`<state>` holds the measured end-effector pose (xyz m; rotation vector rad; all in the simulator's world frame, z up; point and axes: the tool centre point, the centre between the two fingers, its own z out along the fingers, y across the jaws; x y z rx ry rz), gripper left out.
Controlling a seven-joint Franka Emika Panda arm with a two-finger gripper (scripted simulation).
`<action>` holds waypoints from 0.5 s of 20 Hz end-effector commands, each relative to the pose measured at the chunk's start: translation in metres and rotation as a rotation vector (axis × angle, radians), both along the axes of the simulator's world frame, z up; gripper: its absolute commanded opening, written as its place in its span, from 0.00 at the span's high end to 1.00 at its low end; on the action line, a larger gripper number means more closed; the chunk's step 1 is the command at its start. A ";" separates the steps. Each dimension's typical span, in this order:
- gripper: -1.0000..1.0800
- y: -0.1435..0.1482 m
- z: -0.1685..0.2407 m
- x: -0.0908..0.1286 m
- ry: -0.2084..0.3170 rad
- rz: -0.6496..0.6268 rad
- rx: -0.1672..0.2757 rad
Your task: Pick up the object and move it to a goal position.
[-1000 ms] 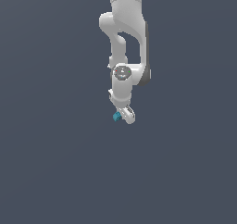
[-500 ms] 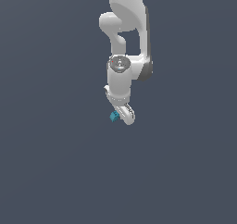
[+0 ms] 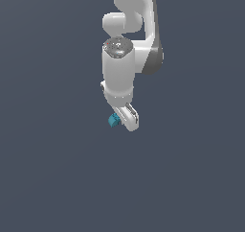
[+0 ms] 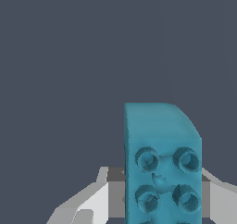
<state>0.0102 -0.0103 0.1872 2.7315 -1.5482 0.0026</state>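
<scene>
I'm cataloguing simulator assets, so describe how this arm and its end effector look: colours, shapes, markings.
The glossy white, rounded arm is built of thick cylindrical segments, with a dark grey band at one joint and a grey circular cap bearing a tiny red dot. No cables or lettering show. The white end effector is small, with an oblong, rounded body and mostly hidden fingers in the exterior view; the wrist view shows angular white fingers with grey inner faces.
</scene>
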 end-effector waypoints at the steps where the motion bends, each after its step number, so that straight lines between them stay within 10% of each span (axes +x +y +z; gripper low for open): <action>1: 1.00 -0.003 0.020 0.012 0.000 0.000 0.000; 10: 1.00 -0.012 0.075 0.051 0.000 0.001 0.001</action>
